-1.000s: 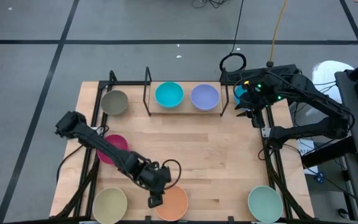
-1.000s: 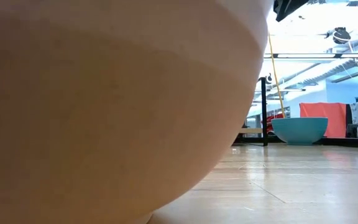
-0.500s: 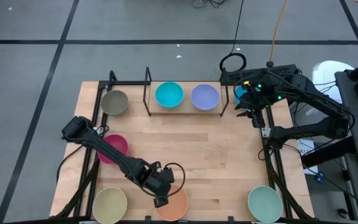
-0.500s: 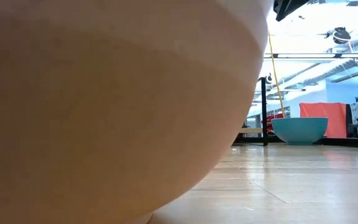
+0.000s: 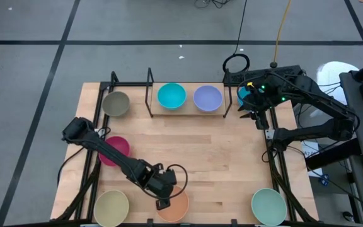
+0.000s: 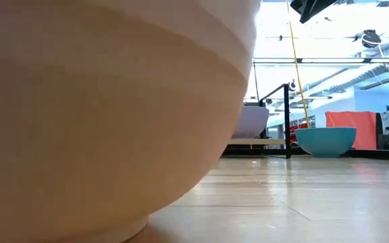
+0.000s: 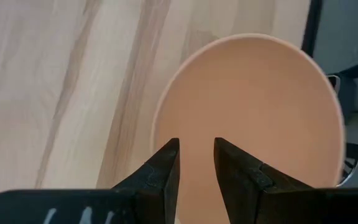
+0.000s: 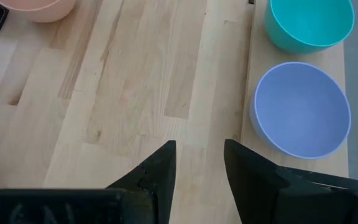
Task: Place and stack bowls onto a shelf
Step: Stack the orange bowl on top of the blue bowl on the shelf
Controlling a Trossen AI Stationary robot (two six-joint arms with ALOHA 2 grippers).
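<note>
The orange bowl (image 5: 179, 208) stands on the tabletop near the front edge and fills the left of the low view (image 6: 100, 115). My left gripper (image 5: 163, 203) is open and reaches down at that bowl's left rim, both fingers over its hollow (image 7: 194, 144). On the shelf (image 5: 188, 112) at the far edge stand a cyan bowl (image 5: 171, 96) and a lavender bowl (image 5: 207, 98). My right gripper (image 8: 201, 146) hangs open and high at the far right, holding nothing. My left gripper comes at the orange bowl slanting down from the table's left. One finger (image 7: 166, 163) lies over the bowl's rim (image 7: 156, 127) on its left side; the other is over the inside. The fingers hide the touching spot. The bowl's foot (image 6: 130, 231) is on the table.
An olive-grey bowl (image 5: 116, 104) sits far left, a magenta bowl (image 5: 117, 150) under my left arm, a cream bowl (image 5: 111, 208) near left, a pale green bowl (image 5: 269, 206) near right. A blue bowl (image 5: 241, 94) shows partly under my right arm. The table's middle is bare wood.
My left gripper has sunk and gone a little toward the table's right, onto the orange bowl's left rim. In the low view the bowl's side has drawn back to the left, which bares the lavender bowl behind it.
</note>
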